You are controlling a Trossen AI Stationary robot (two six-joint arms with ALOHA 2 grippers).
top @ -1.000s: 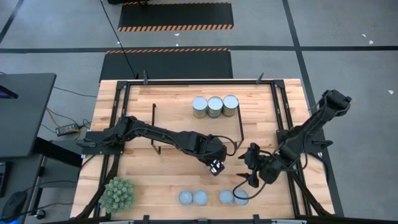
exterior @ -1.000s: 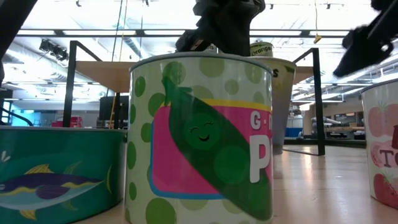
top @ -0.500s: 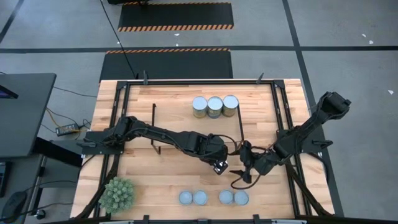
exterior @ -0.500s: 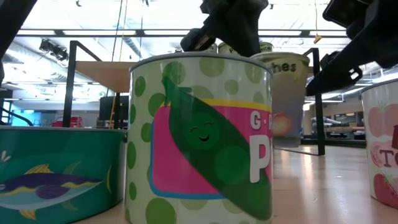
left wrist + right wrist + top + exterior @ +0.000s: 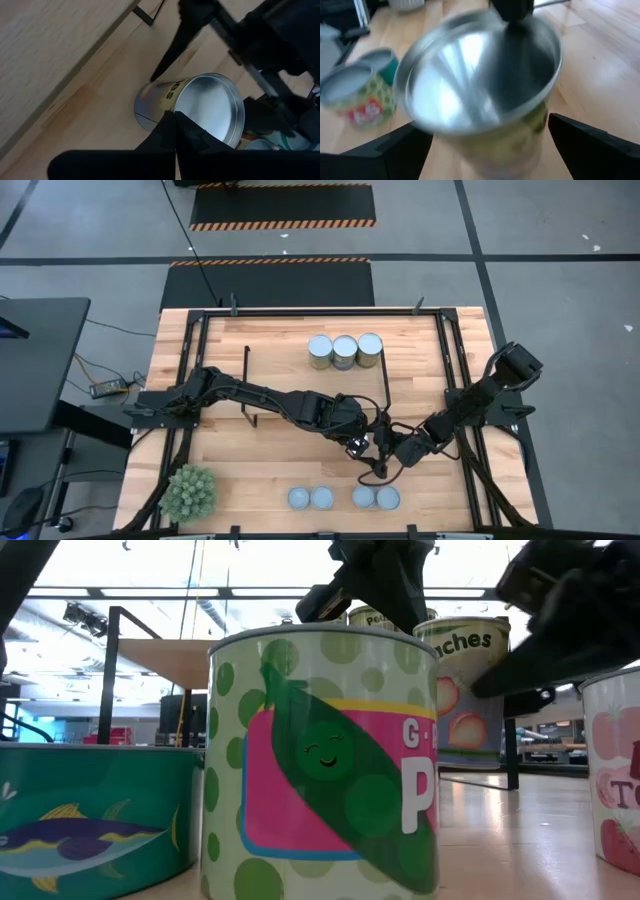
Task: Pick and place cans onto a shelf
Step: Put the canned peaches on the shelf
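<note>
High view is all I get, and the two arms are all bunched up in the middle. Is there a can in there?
Observer: Yes. The right wrist view shows an upright can sitting inside the right pincer, which is open with one side of it on each side of the can.
Operator: What kind of can?
Observer: In the low view, the word Peaches is printed on its side.
Operator: What's the left pincer doing?
Observer: The left wrist view shows the left pincer shut, with its tips pinching the rim of the can's shiny silver top.
</note>
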